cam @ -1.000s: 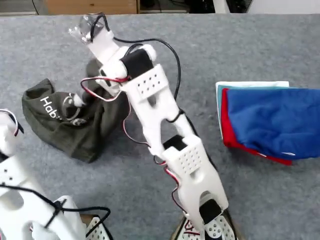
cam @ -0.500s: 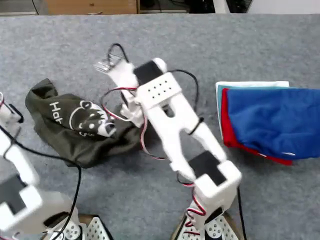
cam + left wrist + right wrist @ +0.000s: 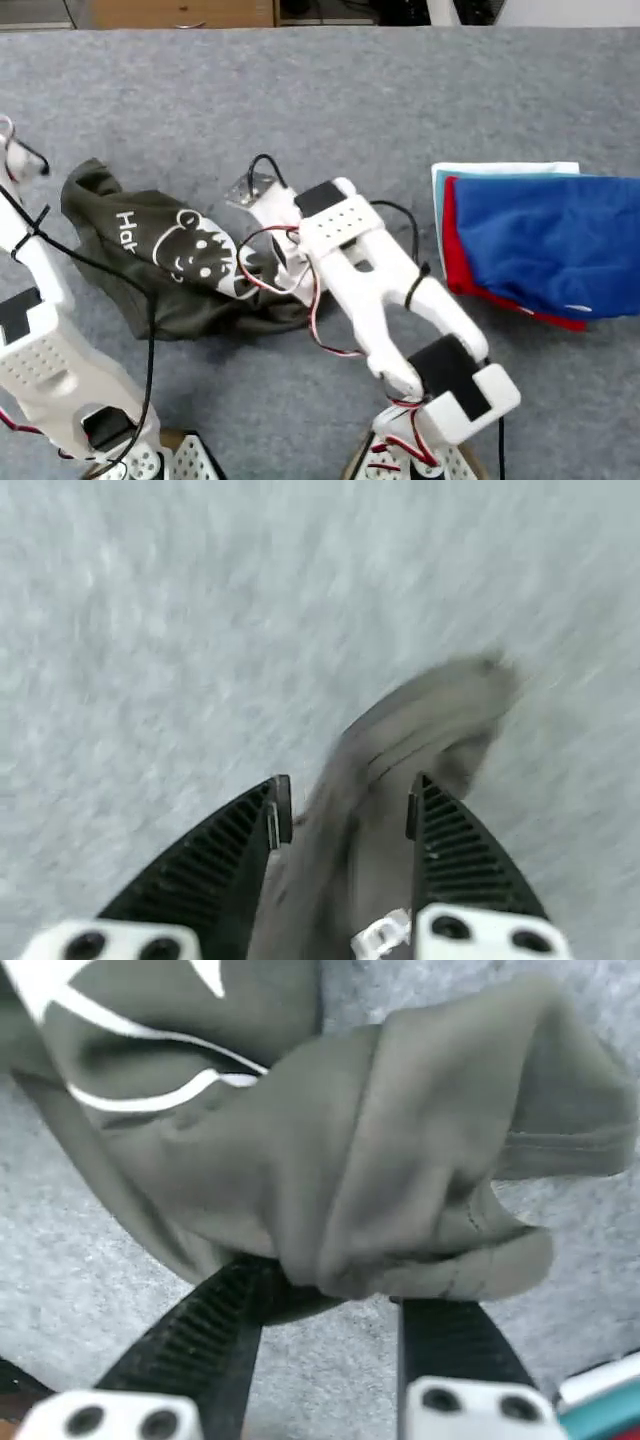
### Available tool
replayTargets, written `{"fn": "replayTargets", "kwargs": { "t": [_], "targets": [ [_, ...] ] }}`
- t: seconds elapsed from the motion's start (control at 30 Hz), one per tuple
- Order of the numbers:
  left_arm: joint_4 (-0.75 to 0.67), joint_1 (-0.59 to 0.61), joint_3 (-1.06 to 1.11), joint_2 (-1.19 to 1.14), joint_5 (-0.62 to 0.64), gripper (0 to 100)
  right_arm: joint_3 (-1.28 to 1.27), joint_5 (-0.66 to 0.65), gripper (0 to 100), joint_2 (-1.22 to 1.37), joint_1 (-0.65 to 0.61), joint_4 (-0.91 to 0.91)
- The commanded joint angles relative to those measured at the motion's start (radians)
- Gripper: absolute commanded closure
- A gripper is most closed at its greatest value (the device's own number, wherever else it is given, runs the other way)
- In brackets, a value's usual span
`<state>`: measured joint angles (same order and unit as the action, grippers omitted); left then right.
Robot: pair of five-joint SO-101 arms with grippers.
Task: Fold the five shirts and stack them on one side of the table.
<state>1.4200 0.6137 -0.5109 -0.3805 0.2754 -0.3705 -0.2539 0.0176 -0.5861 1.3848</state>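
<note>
A dark olive shirt [image 3: 170,265] with a white print lies crumpled on the grey table, left of centre. My right gripper [image 3: 325,1285] is half open around a thick bunch of the shirt's [image 3: 400,1160] right edge, under the right arm [image 3: 350,250]. My left gripper [image 3: 345,795] is open near the table's left edge, and the shirt's left end lies on the table below its fingers. On the right lies a stack of folded shirts with a blue one [image 3: 550,245] on top, a red one [image 3: 455,260] under it and light ones [image 3: 500,172] below.
The left arm [image 3: 35,330] rises along the left edge of the high view. Both arm bases sit at the near edge. The grey table [image 3: 420,100] lies bare at the back and between the dark shirt and the stack.
The right arm has drawn back toward its base, dragging the dark shirt's right side and spreading it out. The left arm has swung toward the back, up to the shirt's left corner.
</note>
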Motion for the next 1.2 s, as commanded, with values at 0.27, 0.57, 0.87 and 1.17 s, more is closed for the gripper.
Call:
{"fn": "replayTargets", "kwargs": {
  "t": [0.27,0.57,0.87,1.17],
  "targets": [
    [0.003,-0.041,-0.345,-0.271,0.060,80,0.196,-0.104,80.3,-0.186,0.076,0.328],
    [0.006,-0.129,-0.577,-0.489,0.066,80,0.151,-0.120,80.3,-0.179,0.392,-0.086],
    [0.172,-0.115,-0.605,-0.642,-0.037,98,0.061,0.227,80.3,-0.007,0.228,-0.749],
    [0.344,-0.034,-0.741,-0.674,-0.064,98,0.133,0.229,80.3,0.213,0.213,-0.924]
  ]
}}
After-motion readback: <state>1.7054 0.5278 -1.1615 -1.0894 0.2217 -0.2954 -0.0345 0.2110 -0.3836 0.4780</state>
